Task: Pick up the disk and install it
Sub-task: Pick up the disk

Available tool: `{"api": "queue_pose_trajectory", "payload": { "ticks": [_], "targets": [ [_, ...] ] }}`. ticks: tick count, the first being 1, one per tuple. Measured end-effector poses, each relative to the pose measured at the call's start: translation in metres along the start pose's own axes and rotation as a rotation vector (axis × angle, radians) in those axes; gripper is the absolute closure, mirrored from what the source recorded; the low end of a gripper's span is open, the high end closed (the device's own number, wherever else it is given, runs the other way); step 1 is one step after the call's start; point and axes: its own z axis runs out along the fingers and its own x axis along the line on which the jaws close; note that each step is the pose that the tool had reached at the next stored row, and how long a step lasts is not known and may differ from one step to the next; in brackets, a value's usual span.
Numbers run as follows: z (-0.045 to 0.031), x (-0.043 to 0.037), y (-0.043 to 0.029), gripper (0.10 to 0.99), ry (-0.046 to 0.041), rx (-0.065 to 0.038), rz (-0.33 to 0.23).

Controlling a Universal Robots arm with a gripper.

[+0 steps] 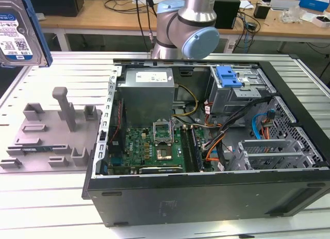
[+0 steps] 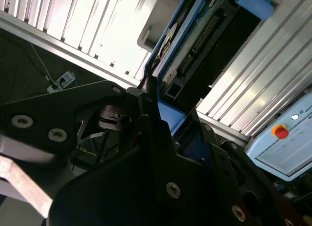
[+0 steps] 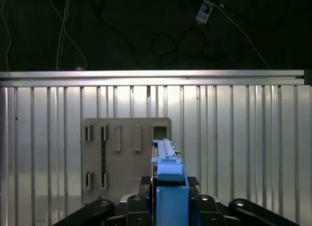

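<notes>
Showing the disk [image 1: 17, 32] held high, we see in the exterior view a flat silver drive with a white-and-blue label, edged along one long side by a blue plastic carrier bracket. It sits tilted at ten o'clock of that view, close to the camera. In the first wrist view we look along it edge-on, the blue bracket end nearest the lens. In the second wrist view a dark board face with a row of connector pins shows inside the blue frame.

Below the disk lies a grey fixture plate [image 1: 51, 130] with slots and upright posts, resting on the ribbed aluminium table [image 1: 46, 203]. We see open air between disk and plate. In the first wrist view the table ends at a bright rail beyond the plate, and past it lies dark floor [image 3: 122, 30] with loose cables [image 3: 165, 40]. In the exterior view the plate lies at nine o'clock of the open computer case [image 1: 206, 197]. The drive cage [image 1: 242, 97] at one o'clock inside the case carries a bare blue latch piece [image 1: 228, 76]. The arm [image 1: 188, 22] stands at twelve o'clock behind the case.

The gripper [image 3: 170, 179] is clamped on the disk. Its black fingers [image 3: 145, 183] press on both flat sides of the blue bracket, with no gap that we can see.
</notes>
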Motion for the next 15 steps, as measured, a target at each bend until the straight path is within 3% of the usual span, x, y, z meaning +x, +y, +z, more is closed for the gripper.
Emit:
{"api": "queue_pose_trajectory", "payload": {
  "ticks": [2, 4, 5, 7, 9, 15],
  "targets": [
    [-0.0001, 0.0011, -0.0016, 0.722, 0.0001, 0.0, 0.0],
    [-0.0004, 0.0036, -0.0097, 0.722, 0.0001, -0.002, 0.0],
    [-0.0008, 0.007, -0.0213, 0.722, 0.0, -0.004, 0.0],
    [-0.0016, 0.0121, -0.0376, 0.722, 0.0001, -0.007, 0.0],
    [-0.002, 0.015, -0.0467, 0.722, 0.0, -0.008, 0.0],
    [-0.0031, 0.0233, -0.0837, 0.722, 0.0002, -0.023, 0.0]
  ]
}}
